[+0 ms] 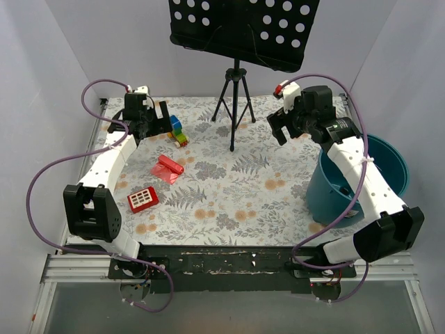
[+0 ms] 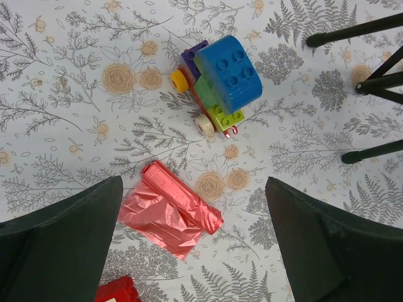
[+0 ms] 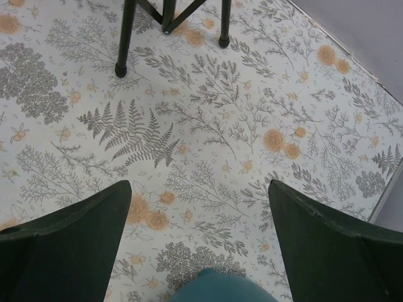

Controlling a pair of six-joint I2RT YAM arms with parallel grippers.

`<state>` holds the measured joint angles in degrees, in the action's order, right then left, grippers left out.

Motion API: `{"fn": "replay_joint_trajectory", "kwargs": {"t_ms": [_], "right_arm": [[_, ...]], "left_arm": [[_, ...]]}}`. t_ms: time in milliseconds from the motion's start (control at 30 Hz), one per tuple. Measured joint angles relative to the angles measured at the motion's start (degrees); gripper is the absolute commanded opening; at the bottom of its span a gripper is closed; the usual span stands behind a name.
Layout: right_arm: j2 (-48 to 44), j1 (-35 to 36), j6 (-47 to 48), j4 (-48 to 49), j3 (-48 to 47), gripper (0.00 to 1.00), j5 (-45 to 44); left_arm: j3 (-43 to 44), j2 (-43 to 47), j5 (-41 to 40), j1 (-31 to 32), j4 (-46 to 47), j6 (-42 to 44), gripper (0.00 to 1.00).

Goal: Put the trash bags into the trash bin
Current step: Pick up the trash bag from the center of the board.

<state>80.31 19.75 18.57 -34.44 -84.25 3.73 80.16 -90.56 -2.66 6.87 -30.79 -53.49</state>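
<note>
Top view: the left arm rises from its base at 7 o'clock and stretches along the table's left side towards 10 o'clock, elbow low. The left gripper (image 1: pixel 157 117) hangs above the cloth, well apart from the trash bag (image 1: pixel 169 169). The bag lies flat and partly rolled on the flowered table (image 1: pixel 229 202), at about 9 o'clock from the middle. A toy of coloured blocks (image 1: pixel 177 131) stands at 12 o'clock of it, and a red block with white squares (image 1: pixel 142 200) lies at 7 o'clock of it. The right arm climbs from 5 o'clock over the trash bin (image 1: pixel 323 189), which stands at the table's 3 o'clock edge. The right gripper (image 1: pixel 284 129) is raised at about 1 o'clock, tilted down and inward. A black tripod (image 1: pixel 235 104) stands at 12 o'clock under a perforated music stand (image 1: pixel 243 24).

Left wrist view: the camera looks down at a slant. Both dark fingers are spread wide apart with nothing between them. The bag lies on the cloth between and below them, touching neither. The block toy is at 12 o'clock, the tripod's feet at 2 o'clock, a corner of the red block at 7 o'clock.

Right wrist view: the fingers are likewise spread wide and hold nothing, over bare patterned cloth. A sliver of the bin's teal rim shows at 6 o'clock, the tripod's feet at 11 o'clock.
</note>
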Motion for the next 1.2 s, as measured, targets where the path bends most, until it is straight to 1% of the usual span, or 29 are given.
{"fn": "replay_joint_trajectory", "kwargs": {"t_ms": [133, 233, 267, 333, 400, 500, 633, 700, 867, 967, 1033, 1067, 1100, 1133, 1200], "right_arm": [[-1.7, 2.0, 2.9, -0.4, 1.2, 0.97, 3.1], [-5.3, 5.8, 7.4, -1.6, 4.3, 0.91, 7.5], [-6.3, 7.9, 8.9, -2.1, 5.4, 0.89, 8.9], [-7.6, 12.2, 11.0, -2.4, 7.3, 0.83, 10.4], [-8.0, 17.0, 12.9, -2.4, 9.8, 0.81, 10.8], [-8.0, 22.1, 13.8, -1.6, 15.0, 0.78, 11.0], [-8.1, 23.5, 13.0, -1.2, 23.8, 0.74, 9.2], [-8.5, 23.4, 12.1, -1.4, 26.8, 0.73, 7.8], [-11.1, 22.9, 10.6, -0.6, 29.8, 0.67, 4.5], [-12.1, 21.6, 9.8, 0.2, 30.5, 0.66, 3.8], [-12.1, 20.3, 9.2, 0.3, 30.5, 0.66, 3.8], [-12.1, 19.8, 8.8, 0.3, 30.5, 0.66, 3.8], [-12.1, 19.3, 8.6, 0.3, 30.5, 0.66, 3.7], [-12.1, 19.0, 8.5, 0.3, 30.5, 0.66, 3.7], [-12.1, 18.9, 8.4, 0.3, 30.5, 0.66, 3.7]], "left_arm": [[-3.2, 2.3, 0.2, 0.0, 1.0, 3.1, 0.98], [-5.7, 3.9, 0.3, 0.0, 1.2, 7.3, 0.98], [-6.4, 4.2, 1.0, 0.0, 1.0, 9.2, 0.98], [-8.0, 4.4, 2.8, 0.0, 1.0, 13.0, 0.98], [-9.4, 4.4, 5.2, 0.0, 0.6, 16.2, 0.97], [-10.1, 4.4, 9.6, 0.0, -1.3, 20.3, 0.95], [-10.0, 3.8, 15.3, 0.0, -3.9, 28.2, 0.95], [-10.0, 3.0, 17.0, 0.3, -5.4, 32.6, 0.92], [-9.9, -0.7, 19.0, 1.4, -10.4, 48.2, 0.89], [-9.9, -2.5, 19.9, 1.9, -13.2, 60.4, 0.85], [-9.9, -3.1, 20.5, 2.2, -15.3, 71.3, 0.83], [-9.9, -3.3, 20.7, 2.3, -16.0, 75.4, 0.81], [-9.4, -3.9, 21.0, 2.4, -17.3, 81.3, 0.78], [-8.9, -4.5, 21.2, 2.4, -18.0, 84.6, 0.74], [-5.7, -7.4, 22.1, 2.5, -21.0, 93.1, 0.68]]}}
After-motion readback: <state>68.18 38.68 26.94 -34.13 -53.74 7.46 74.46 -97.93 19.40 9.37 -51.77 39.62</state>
